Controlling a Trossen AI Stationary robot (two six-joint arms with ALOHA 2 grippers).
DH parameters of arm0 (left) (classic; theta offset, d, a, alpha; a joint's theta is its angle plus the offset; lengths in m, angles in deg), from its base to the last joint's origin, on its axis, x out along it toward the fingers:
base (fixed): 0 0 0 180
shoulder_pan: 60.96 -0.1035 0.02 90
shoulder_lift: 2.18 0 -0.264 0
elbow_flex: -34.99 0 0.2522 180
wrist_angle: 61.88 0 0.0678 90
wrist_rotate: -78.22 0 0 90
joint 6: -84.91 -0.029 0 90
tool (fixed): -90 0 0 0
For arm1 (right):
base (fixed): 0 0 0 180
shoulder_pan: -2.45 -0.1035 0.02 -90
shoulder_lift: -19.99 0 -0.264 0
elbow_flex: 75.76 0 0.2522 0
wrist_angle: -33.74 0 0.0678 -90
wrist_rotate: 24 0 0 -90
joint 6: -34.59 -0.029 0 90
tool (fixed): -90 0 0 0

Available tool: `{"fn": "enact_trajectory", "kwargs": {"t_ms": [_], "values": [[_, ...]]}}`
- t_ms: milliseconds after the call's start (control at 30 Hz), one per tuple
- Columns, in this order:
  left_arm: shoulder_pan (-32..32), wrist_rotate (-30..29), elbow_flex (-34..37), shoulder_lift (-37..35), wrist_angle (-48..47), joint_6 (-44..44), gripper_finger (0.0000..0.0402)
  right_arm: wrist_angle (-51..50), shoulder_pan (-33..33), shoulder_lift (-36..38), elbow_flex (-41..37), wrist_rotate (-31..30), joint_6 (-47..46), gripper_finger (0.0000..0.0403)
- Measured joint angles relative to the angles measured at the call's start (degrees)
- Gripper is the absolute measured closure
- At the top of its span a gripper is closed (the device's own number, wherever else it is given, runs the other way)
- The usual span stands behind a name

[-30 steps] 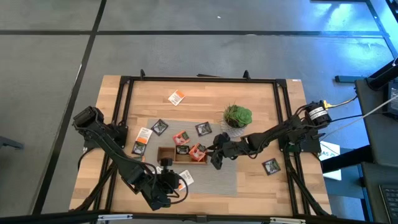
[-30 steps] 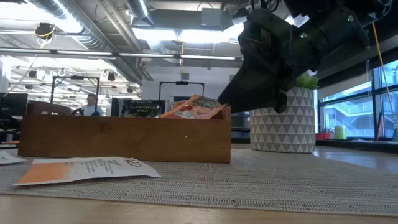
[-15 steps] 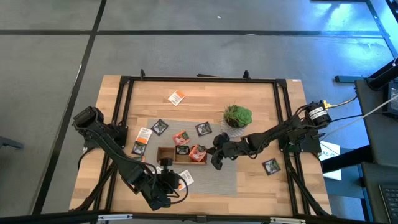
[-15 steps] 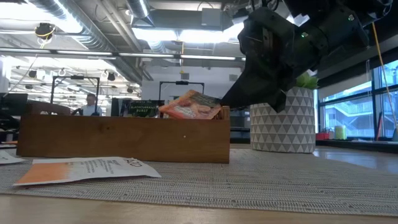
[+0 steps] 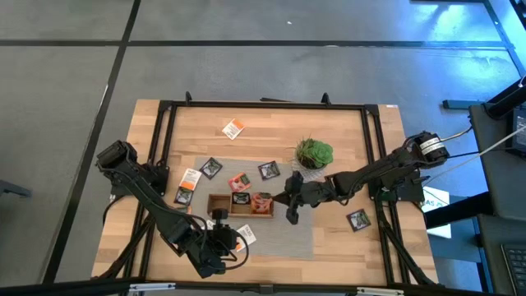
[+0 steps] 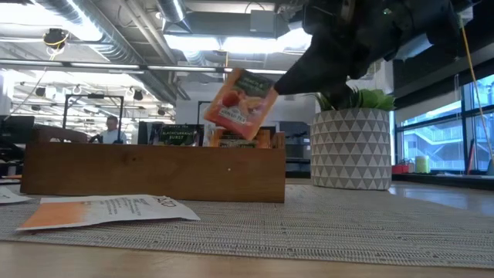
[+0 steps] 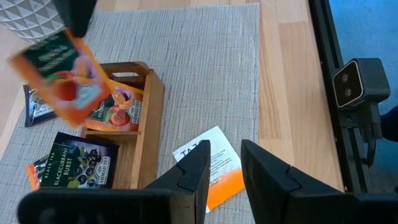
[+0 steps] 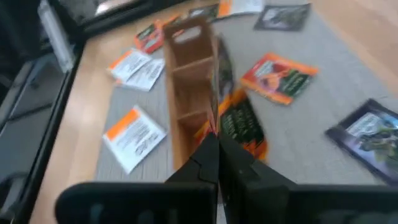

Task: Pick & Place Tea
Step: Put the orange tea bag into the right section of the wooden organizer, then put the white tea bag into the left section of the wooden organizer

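While the left gripper [image 5: 215, 244] waits low over the table's near edge at about 7 o'clock from the wooden tray [image 5: 240, 205], its fingers [image 7: 194, 176] a little apart and holding nothing, the right gripper [image 5: 283, 200] hangs over the tray's end nearest the potted plant [image 5: 314, 154], its fingers pinched together on a red-orange sachet [image 6: 241, 105]; in the low view that sachet hangs tilted in the air, clear above the tray's [image 6: 154, 171] rim, with the gripper [image 6: 289, 79] gripping its upper corner at about 2 o'clock from the sachet's middle; the left wrist view shows the same sachet [image 7: 62, 76] floating over the tray [image 7: 151, 118], whose end compartment already holds another red-orange sachet [image 7: 117, 107]; a dark blackcurrant sachet [image 7: 78, 162] lies in the next compartment; seen from above, a white-and-orange sachet [image 5: 245, 236] lies flat on the grey mat [image 5: 288, 234] at 6 o'clock from the tray, just beside the left gripper; two more white-and-orange ones [image 5: 188, 186] lie at 9 o'clock from the tray, a further one [image 5: 233, 128] lies on bare wood at 12 o'clock, dark sachets [image 5: 211, 168] sit on the mat at 11 and 1 o'clock, and another dark one [image 5: 357, 219] lies well apart at 3 o'clock, beyond the right arm.
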Motion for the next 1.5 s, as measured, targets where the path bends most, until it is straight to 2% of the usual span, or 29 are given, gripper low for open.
{"fn": "enact_trajectory", "kwargs": {"t_ms": [100,167,300,500,900,1367,1500], "values": [[0.0,0.0,0.0,0.0,0.0,0.0,0.0316,-1.8,0.2,0.1,0.7,3.5,0.2,0.0401],[0.0,0.0,0.0,0.0,0.0,0.0,0.0315,-7.6,0.9,0.0,3.8,5.8,1.6,0.0401],[0.0,0.0,0.0,0.0,0.0,-0.1,0.0315,-22.7,2.0,-0.1,12.9,6.0,5.9,0.0401],[0.0,-0.4,0.0,0.0,-0.1,-0.6,0.0315,-35.8,2.6,-2.6,21.6,6.1,6.6,0.0402],[0.0,-0.5,0.0,0.0,-0.1,-0.6,0.0315,-35.8,2.6,-8.0,22.5,6.1,7.5,0.0401],[0.0,-0.5,0.0,0.0,-0.1,-0.5,0.0315,-36.1,2.6,-7.9,22.5,6.1,9.0,0.0346],[0.0,0.1,0.0,0.4,1.3,5.1,0.0316,-35.6,1.3,-6.8,22.5,5.6,7.0,0.034]]}}
